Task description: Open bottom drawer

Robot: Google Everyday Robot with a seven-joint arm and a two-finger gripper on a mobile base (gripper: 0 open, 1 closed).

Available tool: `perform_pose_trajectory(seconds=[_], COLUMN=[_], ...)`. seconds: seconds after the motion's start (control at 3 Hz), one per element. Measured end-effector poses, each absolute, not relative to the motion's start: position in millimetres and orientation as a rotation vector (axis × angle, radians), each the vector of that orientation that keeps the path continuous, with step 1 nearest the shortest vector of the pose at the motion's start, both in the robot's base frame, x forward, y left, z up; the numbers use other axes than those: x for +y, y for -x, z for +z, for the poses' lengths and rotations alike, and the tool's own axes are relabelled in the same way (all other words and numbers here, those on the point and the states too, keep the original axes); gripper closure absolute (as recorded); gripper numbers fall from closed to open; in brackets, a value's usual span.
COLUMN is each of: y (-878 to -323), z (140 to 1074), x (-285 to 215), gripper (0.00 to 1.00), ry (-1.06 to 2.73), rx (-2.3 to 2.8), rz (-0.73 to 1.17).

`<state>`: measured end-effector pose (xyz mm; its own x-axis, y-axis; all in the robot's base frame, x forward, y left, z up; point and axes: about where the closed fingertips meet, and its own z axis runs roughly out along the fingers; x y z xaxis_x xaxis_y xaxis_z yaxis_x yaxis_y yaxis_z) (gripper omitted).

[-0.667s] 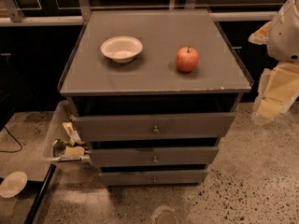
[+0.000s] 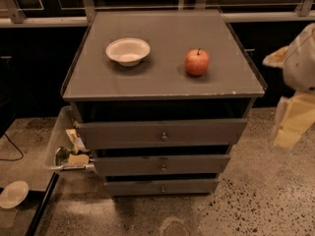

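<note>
Lower centre of frame: bottom drawer (image 2: pixel 161 187), the lowest and slimmest of three grey fronts, with its small round knob (image 2: pixel 162 189) at mid-width. It reads as closed or nearly so. No tray shows. Above it sit the middle drawer (image 2: pixel 161 165) and the taller top drawer (image 2: pixel 161 132), which has a dark gap over it.

Right edge of frame, mid-height: tool (image 2: pixel 294 119), a pale cream shape, well apart from the cabinet and touching nothing. Spread, not pressed together. It is higher in frame than the target knob.

Upper centre: grey counter (image 2: pixel 162 85) carrying a white bowl (image 2: pixel 128 50) at left and a red apple (image 2: pixel 197 62) at right, the two apart. Left of the drawers, a clear bin (image 2: pixel 66 151) of clutter stands on the speckled floor (image 2: pixel 266 200), right beside the cabinet.

Judgement: approach under way, the tool moving down.

Risks from here:
- Three near-identical knobs are stacked in one column, so a descent stopped short would catch the middle one.
- The knob is small and round, so an off-centre grip would likely slip off on the pull.
- The target sits close to the floor, so the tool may scrape it on a low reach.
- A pull off the slide axis could jam the drawer or jolt the cabinet and set the apple rolling.
</note>
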<state>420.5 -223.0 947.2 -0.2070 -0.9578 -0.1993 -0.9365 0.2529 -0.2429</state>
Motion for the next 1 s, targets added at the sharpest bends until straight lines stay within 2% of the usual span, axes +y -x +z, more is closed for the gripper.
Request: perform_pose_trajectory(seconds=[0.67,1.0], y=[-388.9,-395.4], z=[835.5,779.3], x=[-231.5,-238.8], gripper=[0.0,0.0], ry=[1.905,1.964], rx=[2.088,2.006], rz=[-0.001,0.034])
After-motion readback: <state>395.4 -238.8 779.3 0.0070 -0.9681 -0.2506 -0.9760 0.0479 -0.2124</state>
